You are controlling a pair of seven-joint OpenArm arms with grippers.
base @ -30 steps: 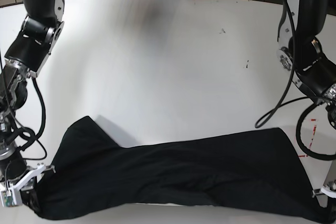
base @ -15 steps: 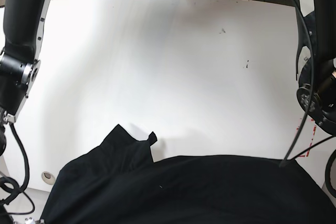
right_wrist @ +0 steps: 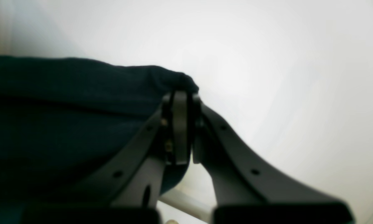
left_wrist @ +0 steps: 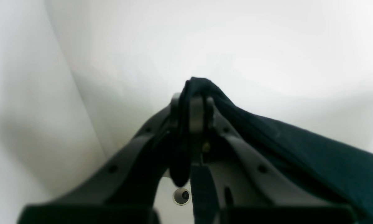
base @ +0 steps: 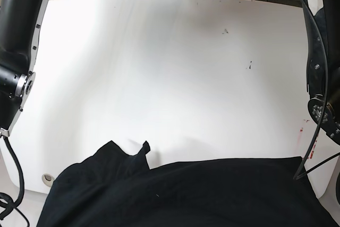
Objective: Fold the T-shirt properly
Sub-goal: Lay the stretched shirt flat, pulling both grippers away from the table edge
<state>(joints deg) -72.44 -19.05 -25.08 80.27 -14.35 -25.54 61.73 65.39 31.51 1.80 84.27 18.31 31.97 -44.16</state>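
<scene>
T-shirt point(base: 180, 192): black, plain, held up in the air above the near edge of the white table point(base: 159, 62) in the base view, filling the bottom of that picture from side to side. Its upper edge runs nearly level on the side of the right arm; towards the left arm's side it rises into a peaked flap with a small pointed corner standing up (a sleeve or a fold, I cannot tell which).

Table: white and round-cornered, bare above the T-shirt apart from a few small dark specks far from the cloth. A small round hole point(base: 48, 177) sits in the tabletop just beside the T-shirt's edge, on the left arm's side.

Left gripper point(left_wrist: 192, 115): jaws pressed together on a bunched corner of the T-shirt point(left_wrist: 298, 149). The cloth pokes up above the fingertips and falls away to one side as a taut, sloping sheet. A dark loop of fabric hangs between the fingers, and the same sort of round hole in the table shows below it.

Right gripper point(right_wrist: 181, 124): jaws likewise clamped, pinching an edge of the T-shirt point(right_wrist: 65, 109). The fabric humps over the fingertips and stretches off as a broad dark band to one side of them.

Arms: in the base view only the upper links show, one at each side of the table; both grippers lie outside that picture, beyond the T-shirt's near edge.
</scene>
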